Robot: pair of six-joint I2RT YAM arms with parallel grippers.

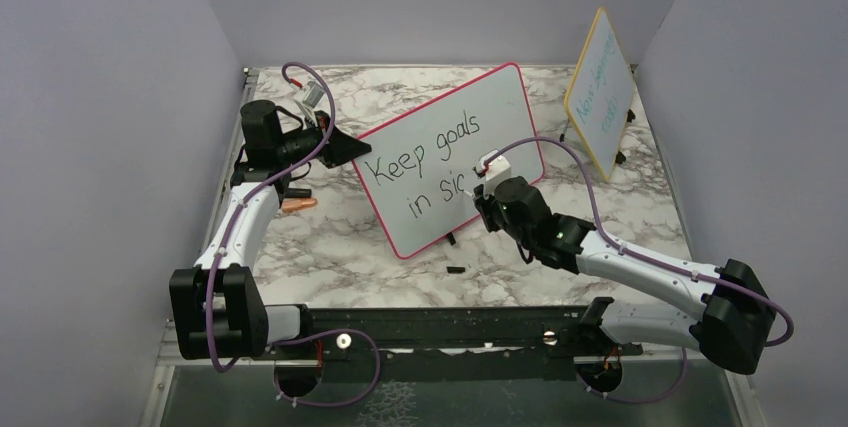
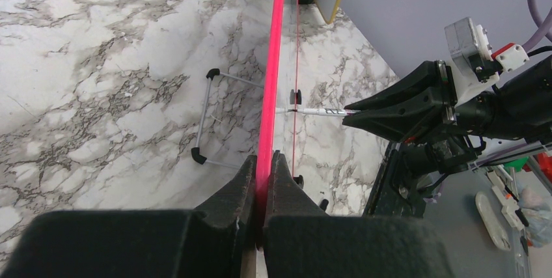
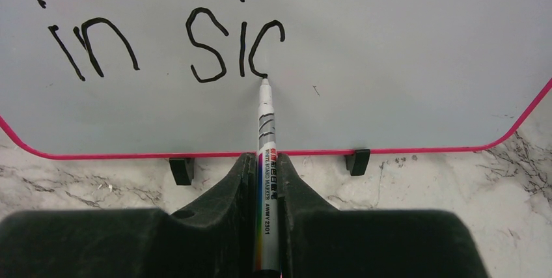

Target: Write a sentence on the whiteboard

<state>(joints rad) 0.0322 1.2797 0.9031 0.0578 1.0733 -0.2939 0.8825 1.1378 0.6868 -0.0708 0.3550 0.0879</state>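
The whiteboard point(image 1: 500, 107) with a pink-red frame stands tilted in the middle of the table. On it the sentence point(image 1: 425, 152) reads "Keep goals" and, below, "in sic" in black. My left gripper point(image 1: 350, 145) is shut on the board's left edge; the left wrist view shows its jaws point(image 2: 263, 161) clamped on the pink frame point(image 2: 273, 63). My right gripper point(image 1: 487, 182) is shut on a silver marker point(image 3: 265, 128). The marker's tip touches the board at the foot of the last letter of the writing point(image 3: 163, 43). The right gripper point(image 3: 265, 161) sits just in front of the board.
A smaller yellow-framed board point(image 1: 600, 92) with teal writing stands at the back right. A small black cap point(image 1: 455, 270) lies in front of the whiteboard. An orange object point(image 1: 298, 204) lies by the left arm. The board's wire stand point(image 2: 205, 115) rests behind it. Grey walls close both sides.
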